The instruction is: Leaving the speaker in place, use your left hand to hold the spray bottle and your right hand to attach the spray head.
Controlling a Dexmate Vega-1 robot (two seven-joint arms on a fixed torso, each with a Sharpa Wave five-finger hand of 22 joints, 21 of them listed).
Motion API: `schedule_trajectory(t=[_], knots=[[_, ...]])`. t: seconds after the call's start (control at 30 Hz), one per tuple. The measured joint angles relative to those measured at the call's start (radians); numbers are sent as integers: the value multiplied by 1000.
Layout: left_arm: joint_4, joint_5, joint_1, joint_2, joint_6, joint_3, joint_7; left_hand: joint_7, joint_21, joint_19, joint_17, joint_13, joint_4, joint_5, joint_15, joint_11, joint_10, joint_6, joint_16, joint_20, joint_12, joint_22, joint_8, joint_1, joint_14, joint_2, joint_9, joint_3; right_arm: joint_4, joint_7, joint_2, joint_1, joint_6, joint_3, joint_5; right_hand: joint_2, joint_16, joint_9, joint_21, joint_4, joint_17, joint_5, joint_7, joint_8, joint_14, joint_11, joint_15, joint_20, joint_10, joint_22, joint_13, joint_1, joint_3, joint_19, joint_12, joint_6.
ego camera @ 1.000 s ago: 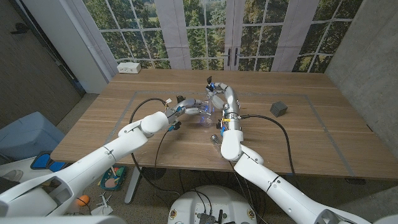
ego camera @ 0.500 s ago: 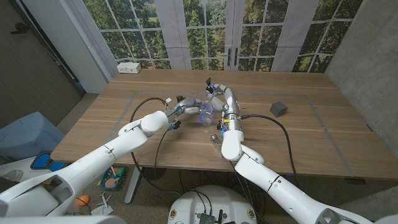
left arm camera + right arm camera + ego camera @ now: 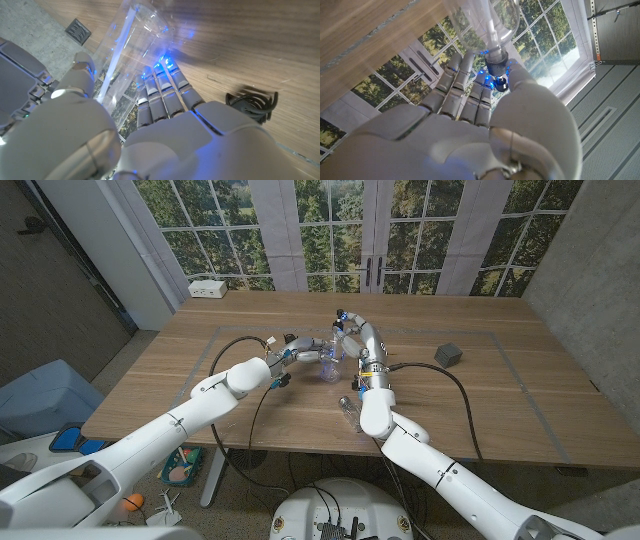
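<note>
The clear spray bottle (image 3: 327, 361) stands near the table's middle, gripped low down by my left hand (image 3: 300, 354). In the left wrist view its fingers (image 3: 165, 92) wrap the bottle (image 3: 125, 50), lit blue. My right hand (image 3: 347, 330) hovers over the bottle's top. In the right wrist view the dark spray head (image 3: 496, 67) sits at the neck of the bottle (image 3: 482, 20), pinched between that hand's thumb and fingers (image 3: 455, 85). The speaker (image 3: 448, 356), a small dark grey cube, sits apart at the right and shows as a grilled block (image 3: 77, 31) in the left wrist view.
A white socket box (image 3: 207, 288) lies at the table's far left corner. Black cables (image 3: 455, 392) trail over the wood beside each arm. The wooden table (image 3: 520, 395) ends at tall windows behind and a concrete wall on the right.
My right hand and forearm have shifted slightly to the right over the bottle's top. The left hand still grips the bottle in the same spot.
</note>
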Motion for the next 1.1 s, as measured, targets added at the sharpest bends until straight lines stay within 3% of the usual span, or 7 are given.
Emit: schedule_trajectory(t=[0.33,0.53,0.63,1.1], knots=[[-18,7,7,1,13,0,11,0,0,0,0,0,0,0,0,0,0,0,0,0,4,0,0,0,0,0,0,0,-21,49,-32,-5,9,4,27,-8,-23,1,0,33,-4,-8,57,-39,-71,48,6,35,-68,0,2,-135,-50,-50,-27,-85],[-31,13,12,3,24,1,18,0,0,0,0,0,0,0,0,0,0,0,0,0,4,0,-1,0,0,0,0,0,-23,71,-50,-9,53,14,52,10,-30,5,-7,56,-9,-8,72,-39,-94,69,8,48,-89,0,2,-202,-72,-76,-27,-100],[-39,17,16,4,29,1,23,0,0,0,0,0,0,0,0,0,0,0,0,0,4,0,-1,0,0,0,0,0,-20,82,-57,-13,88,22,70,25,-30,5,-7,65,-9,-3,72,-39,-94,76,8,51,-88,0,2,-217,-75,-80,-27,-99],[-77,70,30,15,55,8,61,0,6,0,0,0,0,-1,0,5,5,0,0,0,3,0,-2,0,0,0,-2,0,-20,97,-73,-35,162,64,105,26,-38,4,-7,74,-14,9,89,-46,-110,93,14,62,-95,0,2,-266,-85,-91,-27,-118]])
